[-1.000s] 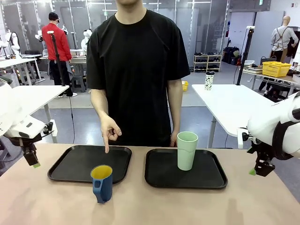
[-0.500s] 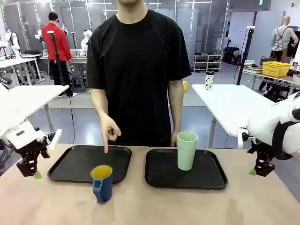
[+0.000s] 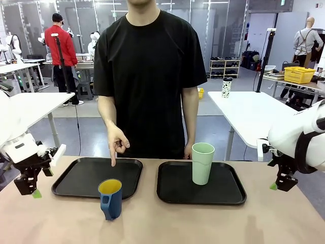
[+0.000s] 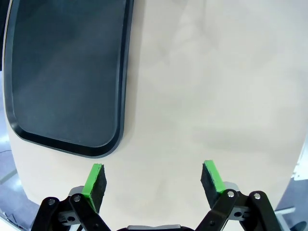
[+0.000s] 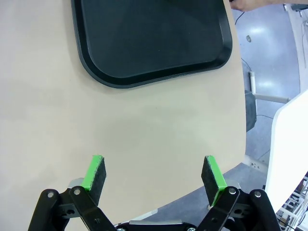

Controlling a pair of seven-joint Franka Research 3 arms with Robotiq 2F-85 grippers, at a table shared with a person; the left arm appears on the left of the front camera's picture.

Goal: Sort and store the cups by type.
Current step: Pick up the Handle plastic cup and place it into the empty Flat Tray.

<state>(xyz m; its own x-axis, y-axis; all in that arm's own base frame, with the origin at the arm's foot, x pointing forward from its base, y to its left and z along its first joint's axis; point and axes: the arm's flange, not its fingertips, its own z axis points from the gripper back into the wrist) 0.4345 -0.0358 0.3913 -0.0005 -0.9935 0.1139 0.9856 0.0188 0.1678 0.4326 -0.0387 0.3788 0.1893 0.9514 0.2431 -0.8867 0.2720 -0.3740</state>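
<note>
Cups are seen in two places. The dark blue mug [image 3: 110,198], yellow inside, is set upright on the bare surface [image 3: 167,226] just at the near edge of the left tray [image 3: 76,179], with its handle turned toward the robot's side. The pale mint-green tumbler [image 3: 202,163] is set upright on the right tray [image 3: 226,192], toward its far side. A person's hand [image 3: 117,143] is held above the far edge of the left tray, the index finger pointed down at it

The left gripper [image 3: 29,191] is held low over the surface beside the left tray's outer end, well apart from the mug. In the left wrist view its jaws [image 4: 154,180] are spread wide with nothing between them, and bare surface and a corner of the tray are seen below. The right gripper [image 3: 280,185] is held above the right end of the surface, well apart from the tumbler. In the right wrist view it [image 5: 153,174] is likewise spread wide and nothing is gripped
</note>
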